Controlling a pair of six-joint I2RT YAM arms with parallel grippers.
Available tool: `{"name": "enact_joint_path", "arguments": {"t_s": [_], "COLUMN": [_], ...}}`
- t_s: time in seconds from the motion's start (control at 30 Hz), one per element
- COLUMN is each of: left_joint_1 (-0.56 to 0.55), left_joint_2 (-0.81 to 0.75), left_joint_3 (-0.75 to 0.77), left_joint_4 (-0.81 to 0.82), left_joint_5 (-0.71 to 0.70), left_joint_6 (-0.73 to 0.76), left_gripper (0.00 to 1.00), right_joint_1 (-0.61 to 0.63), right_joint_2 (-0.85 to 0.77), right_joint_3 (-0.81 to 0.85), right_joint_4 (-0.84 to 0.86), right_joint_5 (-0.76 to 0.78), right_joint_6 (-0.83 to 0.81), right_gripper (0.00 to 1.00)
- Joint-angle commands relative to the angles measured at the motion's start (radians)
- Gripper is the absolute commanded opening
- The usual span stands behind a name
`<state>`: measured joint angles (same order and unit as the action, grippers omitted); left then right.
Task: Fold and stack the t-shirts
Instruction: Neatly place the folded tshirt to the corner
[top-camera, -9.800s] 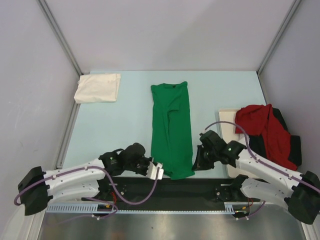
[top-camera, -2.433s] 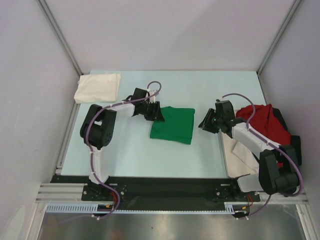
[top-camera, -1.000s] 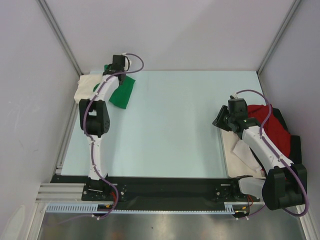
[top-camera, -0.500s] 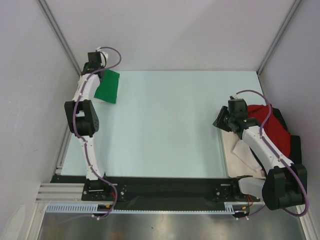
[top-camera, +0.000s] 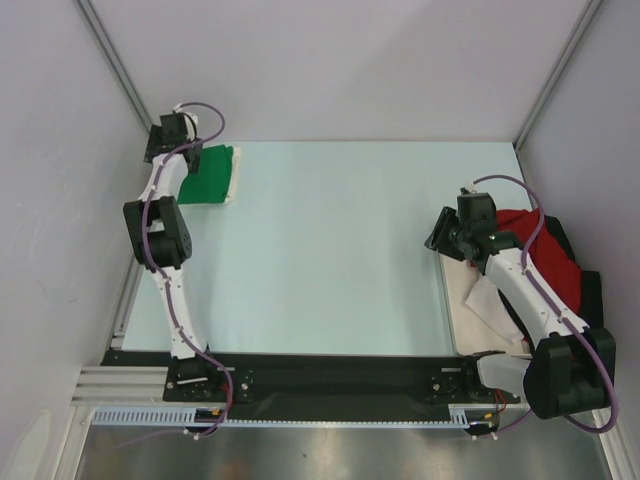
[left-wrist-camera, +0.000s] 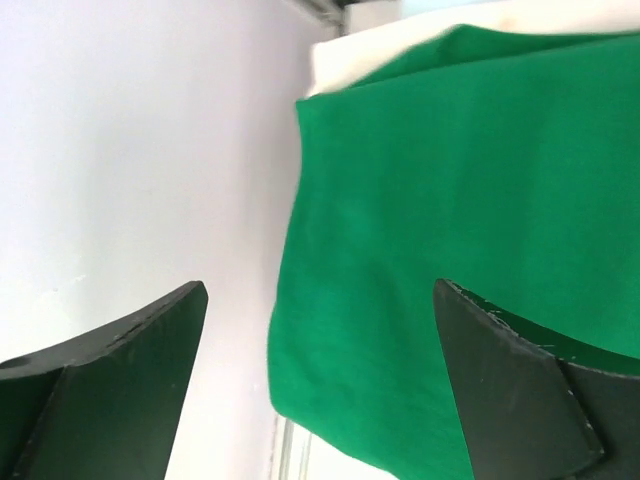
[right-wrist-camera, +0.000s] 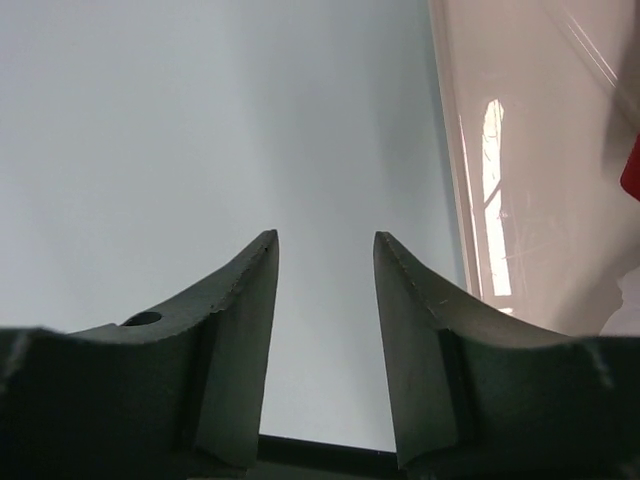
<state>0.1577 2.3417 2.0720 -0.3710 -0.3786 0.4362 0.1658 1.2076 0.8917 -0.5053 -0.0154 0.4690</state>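
While the left end effector stood wide open near it, the folded bright green cotton t-shirt lay on the folded cream-white cotton t-shirt at the far left corner of the pale surface; the right end effector was half open and empty.

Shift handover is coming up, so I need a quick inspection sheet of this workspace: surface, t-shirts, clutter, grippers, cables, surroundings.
Surface: pale blue table, no stains seen.
Job's things: green tee folded, lying on the cream tee in the far left corner; red tee and dark tee crumpled together on the right.
Clutter: white tray partly under the crumpled pile.
Grippers: left gripper open over the green tee, holding nothing; right gripper open and empty, over the table beside the tray.
Cables: purple cables loop along both arms, no snag seen.
Surroundings: grey walls with metal posts.
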Motion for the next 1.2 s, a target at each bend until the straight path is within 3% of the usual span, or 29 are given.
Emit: {"name": "enact_joint_path", "arguments": {"t_s": [0.0,0.17,0.23,0.27,0.3,0.4,0.53,0.73,1.03,1.17], "left_joint_1": [0.016,0.028,0.022,0.017,0.008,-0.012,-0.023,-0.023,-0.024,-0.024], "left_joint_2": [-0.036,-0.131,-0.202,-0.226,-0.255,-0.398,-0.64,-0.99,-1.326,-1.433], "left_joint_3": [0.011,-0.03,-0.082,-0.095,-0.11,-0.26,-0.597,-0.967,-1.366,-1.529], "left_joint_4": [0.124,0.198,0.16,0.055,-0.004,-0.134,-0.144,-0.158,-0.132,-0.007], "left_joint_5": [-0.143,-0.207,-0.16,-0.117,-0.012,0.142,0.308,0.55,0.606,0.58], "left_joint_6": [0.019,0.107,0.108,0.096,0.088,0.079,0.047,0.038,0.088,0.056], "left_gripper": [1.0,1.0,1.0,1.0,1.0,1.0,1.0,1.0,1.0,1.0], "right_joint_1": [-0.003,-0.003,-0.003,-0.005,-0.005,-0.003,-0.005,-0.005,-0.003,-0.005], "right_joint_2": [-0.008,-0.023,-0.039,-0.042,-0.046,-0.068,-0.091,-0.155,-0.299,-0.371], "right_joint_3": [0.047,0.055,0.058,0.058,0.056,0.05,0.03,-0.039,-0.161,-0.201], "right_joint_4": [-0.002,-0.001,-0.007,-0.009,-0.015,-0.025,-0.03,-0.013,0.004,-0.001], "right_joint_5": [-0.012,-0.031,-0.038,-0.038,-0.038,-0.017,-0.008,-0.024,-0.069,-0.061], "right_joint_6": [0.006,0.02,0.019,0.017,0.014,-0.001,-0.021,-0.024,-0.041,-0.059], "right_gripper": [0.48,0.5,0.53,0.54,0.57,0.62,0.68,0.72,0.76,0.76]}}
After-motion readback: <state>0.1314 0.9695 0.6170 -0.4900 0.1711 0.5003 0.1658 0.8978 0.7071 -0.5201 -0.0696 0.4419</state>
